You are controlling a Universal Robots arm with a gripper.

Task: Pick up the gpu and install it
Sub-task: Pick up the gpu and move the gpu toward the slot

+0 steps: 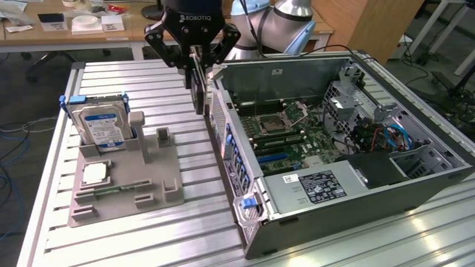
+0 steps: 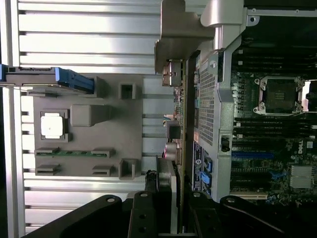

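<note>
right now my black two-finger gripper [image 1: 195, 65] is closed partway on the top edge of the thin flat dark-and-green gpu card [image 1: 198, 95]. it hangs upright, just outside the open grey metal computer case's [image 1: 356, 194] rear wall.

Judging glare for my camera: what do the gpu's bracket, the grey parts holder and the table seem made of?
gpu bracket: bare sheet metal, dull silver sheen. Parts holder: matte grey, probably plastic, no highlights. Table: ribbed metal, likely aluminium, bright reflections.

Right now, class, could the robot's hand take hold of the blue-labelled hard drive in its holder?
Probably not: the hand is shut on the gpu, though nothing stands over the hard drive.
</note>
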